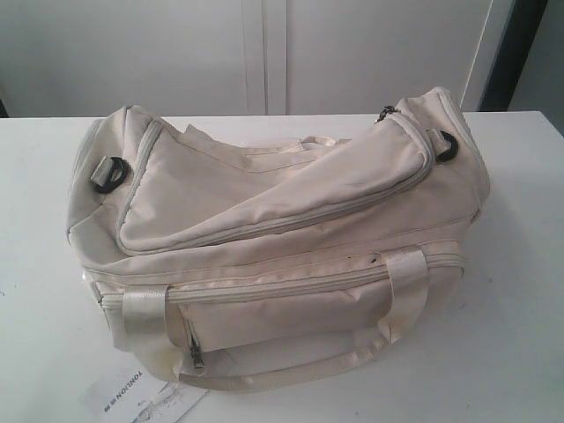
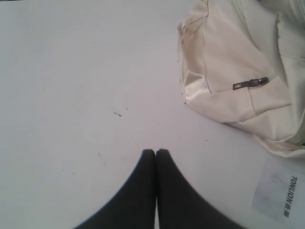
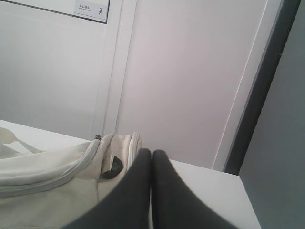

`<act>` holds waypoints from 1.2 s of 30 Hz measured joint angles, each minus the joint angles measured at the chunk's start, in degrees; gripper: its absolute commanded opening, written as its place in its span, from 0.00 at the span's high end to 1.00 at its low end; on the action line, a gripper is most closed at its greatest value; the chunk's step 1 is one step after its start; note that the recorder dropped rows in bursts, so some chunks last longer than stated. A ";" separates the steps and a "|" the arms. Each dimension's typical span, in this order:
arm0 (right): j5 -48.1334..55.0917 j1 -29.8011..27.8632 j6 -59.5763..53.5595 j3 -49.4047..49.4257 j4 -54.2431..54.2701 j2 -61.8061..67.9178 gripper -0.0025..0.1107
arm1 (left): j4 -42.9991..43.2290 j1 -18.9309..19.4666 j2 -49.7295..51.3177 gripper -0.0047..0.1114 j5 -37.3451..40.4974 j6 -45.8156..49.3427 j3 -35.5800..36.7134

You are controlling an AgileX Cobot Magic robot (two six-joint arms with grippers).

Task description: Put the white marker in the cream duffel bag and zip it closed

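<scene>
Sitting on the table [image 1: 520,291], the cream duffel bag [image 1: 282,220] looks zipped; the white marker is nowhere in view, perhaps inside; left hand [image 2: 156,151] near the bag's front corner and right hand [image 3: 151,151] at its end are pinched shut, empty; tugging that slack flap could jam the zip.

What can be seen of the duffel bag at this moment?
The bag is soft cream fabric, slumped on the white table, long side toward the exterior camera. Its top flap lies down and sagging; whether fully zipped is unclear. Satin handles, a black D-ring at each end, a front pocket with a zip pull.
</scene>
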 measured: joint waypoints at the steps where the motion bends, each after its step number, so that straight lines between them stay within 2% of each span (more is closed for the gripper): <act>1: 0.00 0.00 0.00 0.00 0.00 0.00 0.98 | 0.00 0.00 0.00 0.96 -0.77 0.00 1.42; 5: 0.00 0.00 0.00 0.00 0.00 0.00 0.98 | 0.00 0.00 0.00 0.96 -1.08 0.00 4.20; 11: 0.00 0.00 0.00 0.00 0.00 0.00 0.98 | 0.00 0.00 0.00 0.96 -4.40 0.18 4.23; 36: 0.00 0.00 0.00 0.00 0.00 0.00 0.98 | 0.00 0.00 0.00 0.96 -4.89 0.18 4.23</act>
